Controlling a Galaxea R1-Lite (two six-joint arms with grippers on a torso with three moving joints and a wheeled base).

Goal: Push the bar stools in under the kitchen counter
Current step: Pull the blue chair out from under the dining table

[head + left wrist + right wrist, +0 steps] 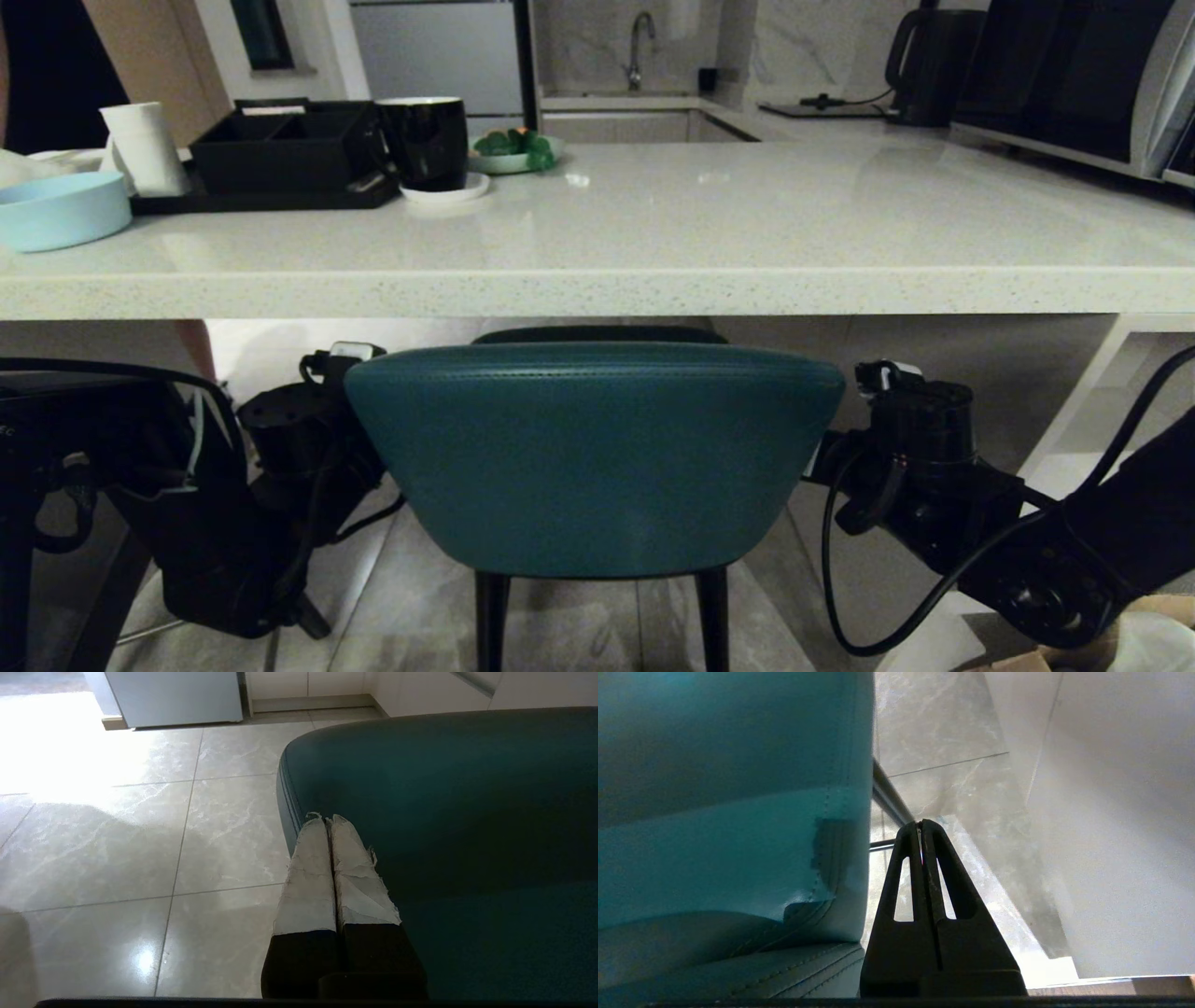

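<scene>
Left gripper (327,823): fingers (308,877) pressed together, holding nothing; pads wrapped in frayed pale tape over black bodies. The tips lie against the left edge of the stool back, at its stitched seam. In the head view the arm sits low on the left, beside the stool.

Teal bar stool (597,457): smooth leather-like upholstery, curved shell back with a rounded top edge and stitched seam, thin black legs (493,621). It stands centred below the counter's front edge, back toward the camera, its top just under the slab.

Kitchen counter (653,289): thick-edged, off-white, speckled glossy stone. On its left part: a pale blue bowl (61,210), a white roll (145,149), a black compartment tray (275,149), and a black mug (425,140) on a white saucer.

Right gripper (921,826): black slotted fingers (945,877) closed together, empty. They sit just beside the stool's right edge; contact cannot be told.

Floor (140,849): glossy grey marbled tile.
</scene>
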